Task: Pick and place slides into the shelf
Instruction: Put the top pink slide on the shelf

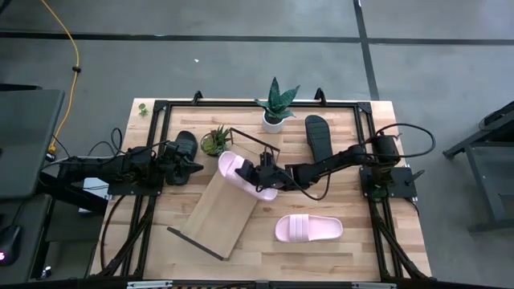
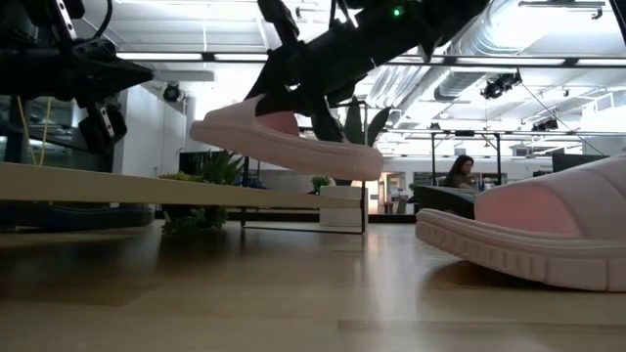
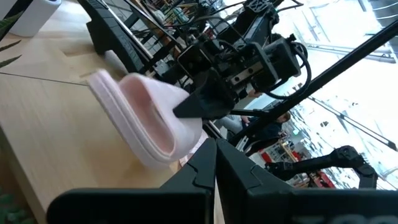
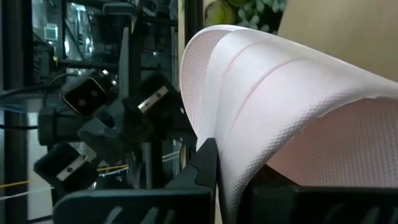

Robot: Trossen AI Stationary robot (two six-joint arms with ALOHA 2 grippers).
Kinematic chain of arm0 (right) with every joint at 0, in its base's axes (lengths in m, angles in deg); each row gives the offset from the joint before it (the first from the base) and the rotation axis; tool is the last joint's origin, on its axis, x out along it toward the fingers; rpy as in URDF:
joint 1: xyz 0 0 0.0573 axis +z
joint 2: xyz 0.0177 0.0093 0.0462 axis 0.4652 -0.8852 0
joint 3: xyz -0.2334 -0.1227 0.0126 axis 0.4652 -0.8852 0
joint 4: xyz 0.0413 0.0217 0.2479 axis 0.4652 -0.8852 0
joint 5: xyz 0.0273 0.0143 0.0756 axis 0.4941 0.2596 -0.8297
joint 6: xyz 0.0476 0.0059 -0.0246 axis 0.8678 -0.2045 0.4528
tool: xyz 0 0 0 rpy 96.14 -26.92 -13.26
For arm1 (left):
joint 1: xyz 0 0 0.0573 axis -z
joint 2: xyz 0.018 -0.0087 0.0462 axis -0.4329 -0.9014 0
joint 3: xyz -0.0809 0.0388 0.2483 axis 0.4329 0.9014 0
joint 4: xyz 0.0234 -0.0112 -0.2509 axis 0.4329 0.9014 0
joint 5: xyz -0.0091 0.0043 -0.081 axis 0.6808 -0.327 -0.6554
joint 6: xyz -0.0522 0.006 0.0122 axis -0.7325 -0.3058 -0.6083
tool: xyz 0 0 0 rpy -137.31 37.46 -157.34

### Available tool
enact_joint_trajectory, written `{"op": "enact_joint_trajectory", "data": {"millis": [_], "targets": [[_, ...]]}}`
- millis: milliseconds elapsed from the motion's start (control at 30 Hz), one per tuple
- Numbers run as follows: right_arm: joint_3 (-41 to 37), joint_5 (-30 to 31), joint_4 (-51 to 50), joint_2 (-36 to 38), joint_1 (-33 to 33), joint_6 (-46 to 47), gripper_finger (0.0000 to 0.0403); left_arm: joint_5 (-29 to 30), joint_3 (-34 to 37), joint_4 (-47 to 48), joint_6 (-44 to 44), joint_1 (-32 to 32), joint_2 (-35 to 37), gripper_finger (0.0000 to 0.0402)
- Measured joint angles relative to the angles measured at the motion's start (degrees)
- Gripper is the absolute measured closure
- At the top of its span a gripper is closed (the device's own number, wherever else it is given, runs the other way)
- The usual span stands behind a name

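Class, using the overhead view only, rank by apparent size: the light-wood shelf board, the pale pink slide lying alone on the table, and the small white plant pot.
1. Light-wood shelf board, largest.
2. Pale pink slide.
3. White plant pot, smallest.

Both arms are dark, nearly black — slim jointed links ending in blocky wrist housings. The left arm [image 1: 120, 164] trails loose black cables near its base, looping over the table [image 1: 377, 249] edge. The right arm [image 1: 337, 160] carries a black cable arching above its shoulder joint and sits on a square dark base plate. In the left wrist view the right arm's wrist block shows silver metal fittings and a curled black cable — its fingers [image 3: 199, 102] are matte black and wedge-shaped. A green light glows on an arm in the low view.
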Motion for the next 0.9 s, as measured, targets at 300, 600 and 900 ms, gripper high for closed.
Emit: {"op": "enact_joint_trajectory", "data": {"millis": [300,600,900], "targets": [[0.00,-1.92,-0.03,0.00,-0.04,-1.29,0.0400,0.00,0.00,-0.01,-0.02,0.00,0.01,0.0401],[0.00,-1.85,0.16,0.00,-0.07,-2.34,0.0377,0.00,0.00,0.00,-0.03,-0.01,0.00,0.0401],[0.00,-0.19,-0.22,0.00,-0.23,-1.33,0.0308,0.00,0.01,0.00,-0.04,0.00,0.00,0.0401]]}}
